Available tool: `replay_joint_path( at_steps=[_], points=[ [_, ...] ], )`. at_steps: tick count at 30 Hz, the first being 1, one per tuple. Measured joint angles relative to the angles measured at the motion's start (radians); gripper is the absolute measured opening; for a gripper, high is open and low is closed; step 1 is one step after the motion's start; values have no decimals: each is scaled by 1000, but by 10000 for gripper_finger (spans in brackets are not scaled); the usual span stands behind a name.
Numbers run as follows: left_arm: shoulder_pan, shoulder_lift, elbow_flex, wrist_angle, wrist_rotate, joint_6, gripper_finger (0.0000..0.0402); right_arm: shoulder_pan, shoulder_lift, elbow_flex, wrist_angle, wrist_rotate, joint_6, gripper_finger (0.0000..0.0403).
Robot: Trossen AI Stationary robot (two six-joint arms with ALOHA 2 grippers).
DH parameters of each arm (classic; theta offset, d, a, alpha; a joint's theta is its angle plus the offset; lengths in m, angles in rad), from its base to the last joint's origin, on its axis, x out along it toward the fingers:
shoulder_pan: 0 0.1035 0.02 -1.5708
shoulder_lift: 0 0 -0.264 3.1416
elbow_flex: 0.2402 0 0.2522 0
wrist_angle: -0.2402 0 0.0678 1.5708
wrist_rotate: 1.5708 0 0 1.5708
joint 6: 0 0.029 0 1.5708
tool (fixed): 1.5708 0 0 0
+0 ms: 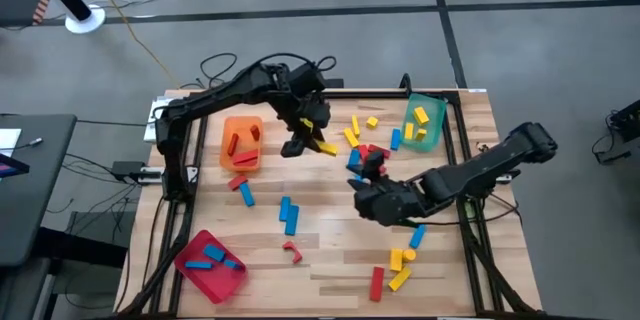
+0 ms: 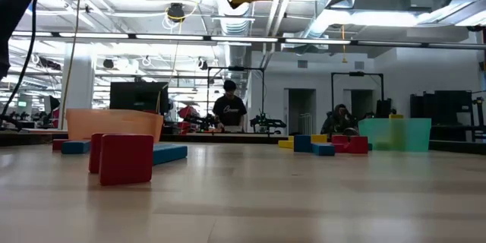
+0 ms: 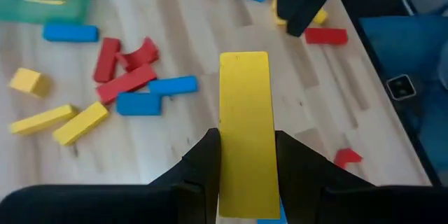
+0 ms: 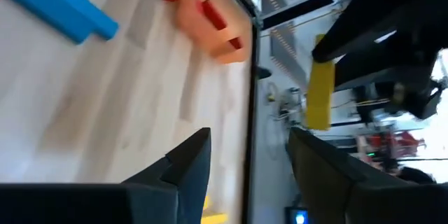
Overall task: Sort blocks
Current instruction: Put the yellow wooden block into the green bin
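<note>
Yellow block (image 3: 243, 129) gripped between closed jaws of left gripper (image 1: 303, 146), raised above the bench (image 1: 330, 240). Right gripper (image 1: 366, 200) is high above the scattered blocks (image 1: 372, 152), jaws apart, holding nothing.

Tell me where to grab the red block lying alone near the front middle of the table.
Take the lone red block across its short width, coming straight down from above. It looks bent or angled rather than a straight bar, so grip one straight leg. Bare wood surrounds it, leaving room for an open tool on both sides.

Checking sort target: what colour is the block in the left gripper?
Yellow. The block sits between the left gripper fingers, clearest in the left wrist view.
</note>
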Motion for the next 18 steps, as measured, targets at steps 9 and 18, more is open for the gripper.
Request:
replay_joint_path(
  at_steps=[9, 18],
  points=[
    [-3, 1, -94, -23, 68, 20, 97, -16, 23, 0, 104, 53, -98, 170],
    [-26, 1, -119, 77, 127, 47, 97, -65, 24, 0, 115, -74, -75, 177]
  ],
)
